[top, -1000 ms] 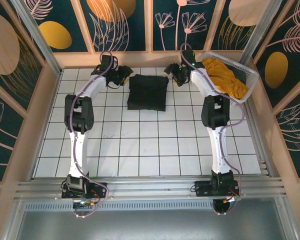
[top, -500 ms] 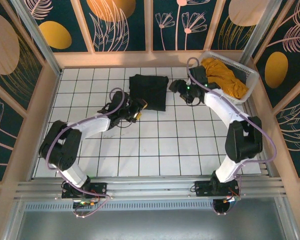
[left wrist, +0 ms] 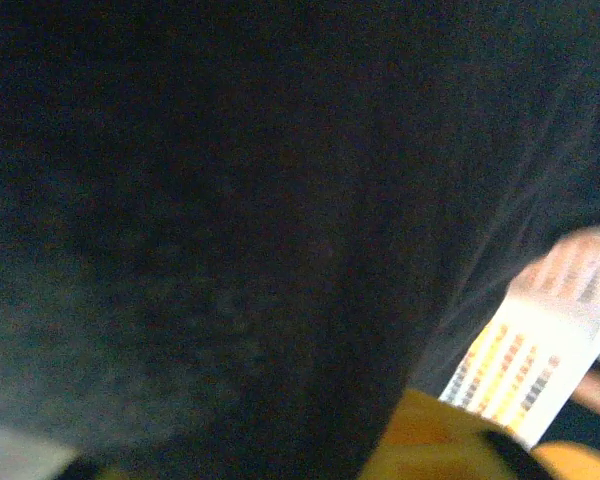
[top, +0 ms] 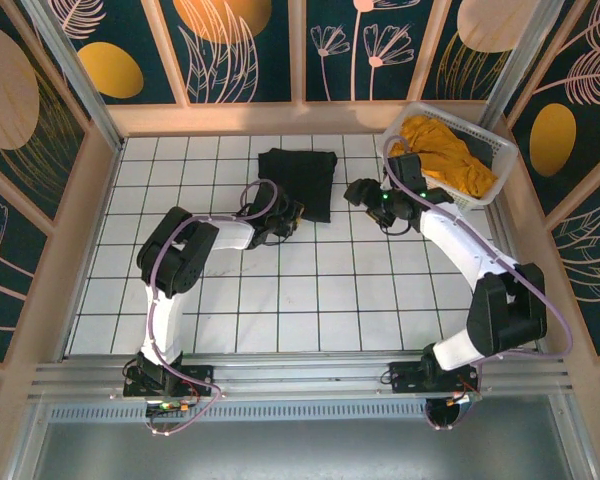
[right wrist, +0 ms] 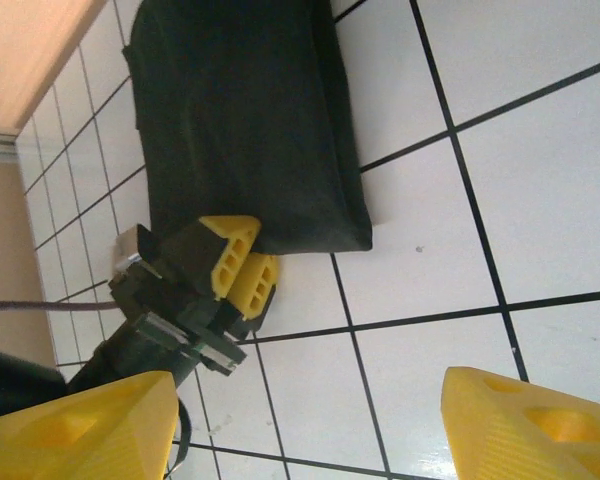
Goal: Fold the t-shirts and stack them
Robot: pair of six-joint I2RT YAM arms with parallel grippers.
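Cloth this thin is light, limp and likely to sag or fall open if lifted from a single point, so the black t-shirt wants a hold on two corners of one edge, pinching all the layers together. It lies folded into a neat rectangle on the tabletop, close to the far edge and about midway along it. The left gripper sits at the shirt's near left corner, touching the hem. Its yellow fingers look pressed together, though I cannot tell whether a fold of cloth is caught between them. The right gripper hovers just off the shirt's right side, fingers spread wide with nothing in them. The mustard-yellow t-shirt lies crumpled and unfolded in the white basket at the far right corner. I judge it the next piece to fetch, best grasped at a raised bunch, since loose folds may trail and snag the lattice.
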